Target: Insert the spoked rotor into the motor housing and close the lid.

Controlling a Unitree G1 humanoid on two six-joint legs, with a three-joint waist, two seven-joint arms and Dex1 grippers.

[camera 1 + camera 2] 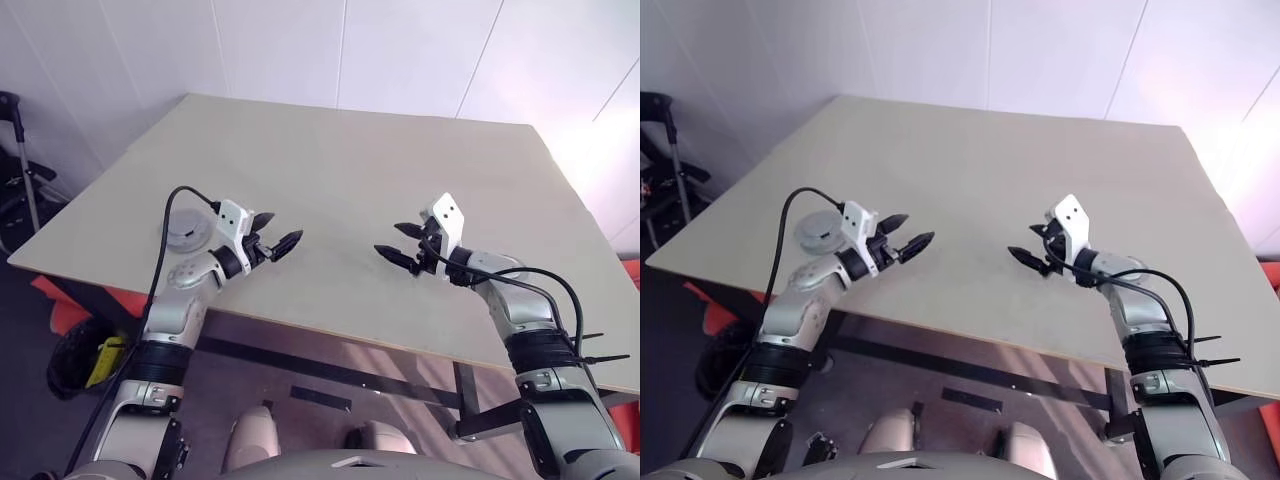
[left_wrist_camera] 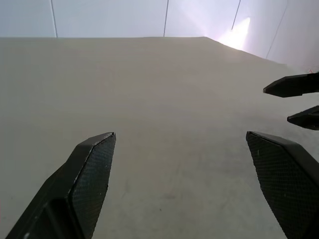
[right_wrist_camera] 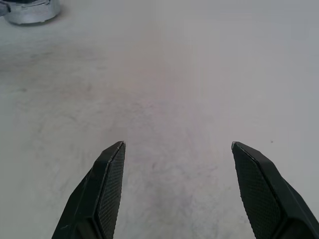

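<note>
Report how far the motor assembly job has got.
Seemingly done: one round grey disc unit sits near the table's left edge by the left arm; it looks like the closed lid, though I cannot confirm the rotor inside. In hand: nothing; left gripper and right gripper are open and empty. Left: apparently nothing.

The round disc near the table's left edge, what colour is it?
Pale silvery grey. The round disc shows best in the right eye view.

A wide beige table (image 1: 360, 180) stands against a white panelled wall (image 1: 300, 50). Left of it – a dark wheeled frame (image 1: 20, 170). Below its near-left edge sits a black bin (image 1: 75, 355) holding something yellow (image 1: 102, 358) – orange shapes (image 1: 60, 300) lie beside it.
</note>
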